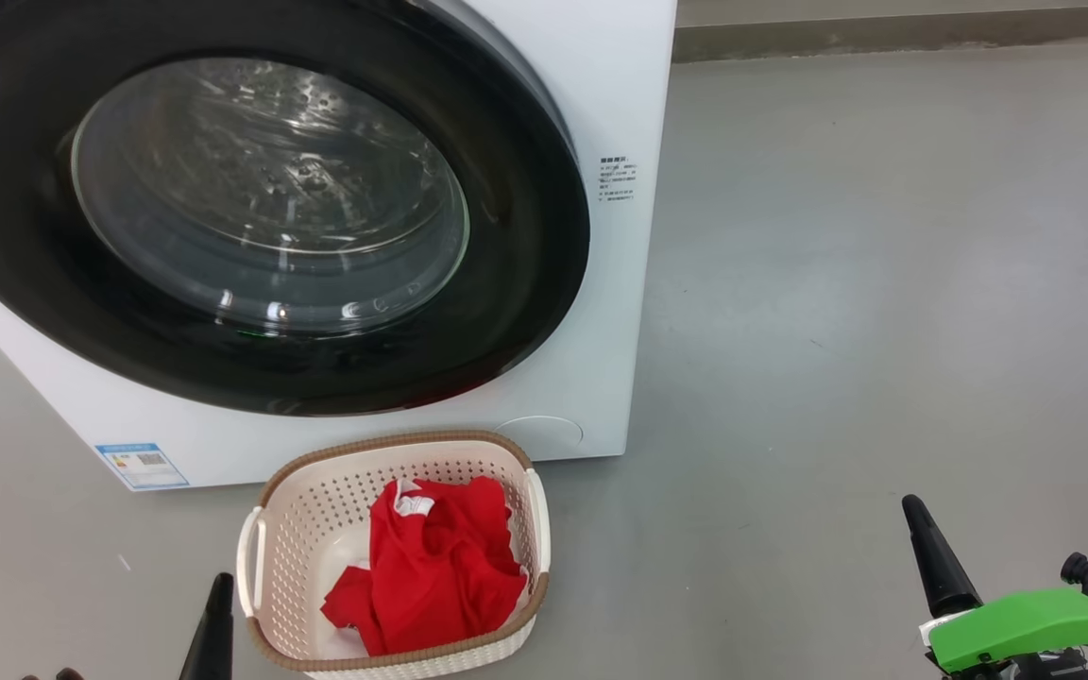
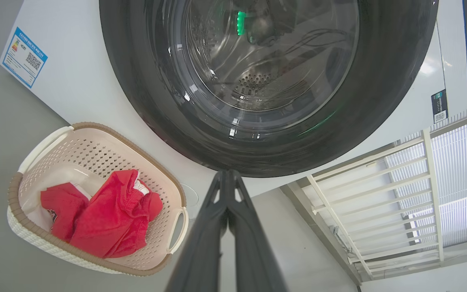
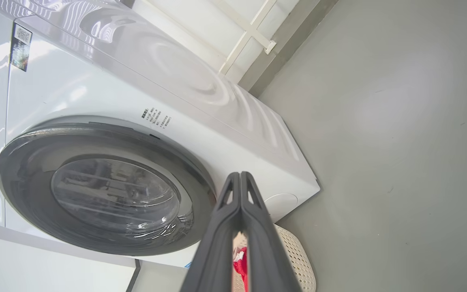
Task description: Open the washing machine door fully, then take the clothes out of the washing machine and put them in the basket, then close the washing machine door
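Lying in basket, clothes, door shut yet cropped, left tool and right tool clenched

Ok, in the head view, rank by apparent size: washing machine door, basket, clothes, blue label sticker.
1. washing machine door
2. basket
3. clothes, lying inside it
4. blue label sticker

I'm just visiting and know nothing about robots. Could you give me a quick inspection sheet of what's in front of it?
Surface: smooth grey floor.
Job's things: washing machine door looks shut on the washing machine; red clothes lie in the basket in front.
Clutter: nothing seen.
Grippers: left pincer and right pincer both shut, holding nothing.
Cables: nothing seen on the floor.
Surroundings: white barred frame beside the machine.
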Motion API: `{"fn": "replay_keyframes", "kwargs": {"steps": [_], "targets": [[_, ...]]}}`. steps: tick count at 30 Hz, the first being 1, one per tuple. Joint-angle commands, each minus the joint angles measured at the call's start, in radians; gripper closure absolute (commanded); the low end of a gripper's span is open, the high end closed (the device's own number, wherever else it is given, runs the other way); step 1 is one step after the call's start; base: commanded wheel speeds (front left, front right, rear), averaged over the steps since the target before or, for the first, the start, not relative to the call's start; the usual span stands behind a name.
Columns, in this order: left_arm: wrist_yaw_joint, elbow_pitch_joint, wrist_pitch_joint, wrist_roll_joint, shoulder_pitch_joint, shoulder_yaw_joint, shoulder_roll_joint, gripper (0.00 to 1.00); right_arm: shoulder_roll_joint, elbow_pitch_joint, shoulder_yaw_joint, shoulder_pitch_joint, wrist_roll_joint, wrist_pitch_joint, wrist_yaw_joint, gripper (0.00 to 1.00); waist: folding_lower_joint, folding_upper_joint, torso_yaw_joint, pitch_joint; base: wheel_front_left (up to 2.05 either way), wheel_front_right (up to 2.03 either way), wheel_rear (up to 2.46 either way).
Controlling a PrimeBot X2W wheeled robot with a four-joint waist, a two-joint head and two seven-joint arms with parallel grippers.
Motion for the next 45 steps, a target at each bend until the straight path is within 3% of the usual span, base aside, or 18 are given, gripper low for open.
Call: {"fn": "replay_keyframes", "kwargs": {"steps": [1, 45], "targets": [[-0.004, -0.022, 0.009, -0.037, -0.043, 0.018, 0.019, 1.00, -0.010, -0.032, 0.000, -0.056, 0.032, 0.007, 0.000, 1.00, -0.0001, 0.0000, 0.001, -0.001, 0.00, 0.00, 0.00], [-0.007, -0.016, 0.132, -0.507, -0.116, 0.016, 0.024, 1.00, 0.002, -0.072, -0.070, -0.094, 0.441, 0.135, -0.001, 1.00, -0.0001, 0.0000, 0.021, -0.013, 0.00, 0.00, 0.00]]}}
